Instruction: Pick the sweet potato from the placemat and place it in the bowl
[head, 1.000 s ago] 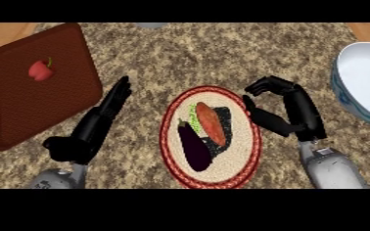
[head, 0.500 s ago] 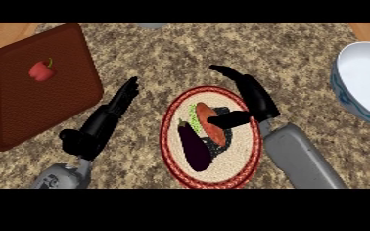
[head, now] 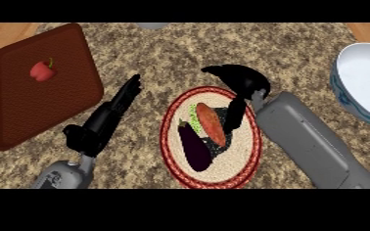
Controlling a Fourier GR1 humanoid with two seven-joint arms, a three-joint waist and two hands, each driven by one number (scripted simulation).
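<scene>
The right hand (head: 244,84), glossy black, hangs over the far side of the placemat (head: 224,169) with its thumb spread wide and its fingers (head: 235,117) straight, closing on nothing. The thumb lies just beside the right flank of the sweet potato (head: 209,120), a smooth orange oval on the round, woven, red-rimmed mat. A dark aubergine (head: 194,148) lies left of it. The white bowl (head: 353,76) sits well apart at the right edge of the speckled stone bench (head: 166,54). The left hand (head: 108,120) rests flat-fingered left of the mat.
</scene>
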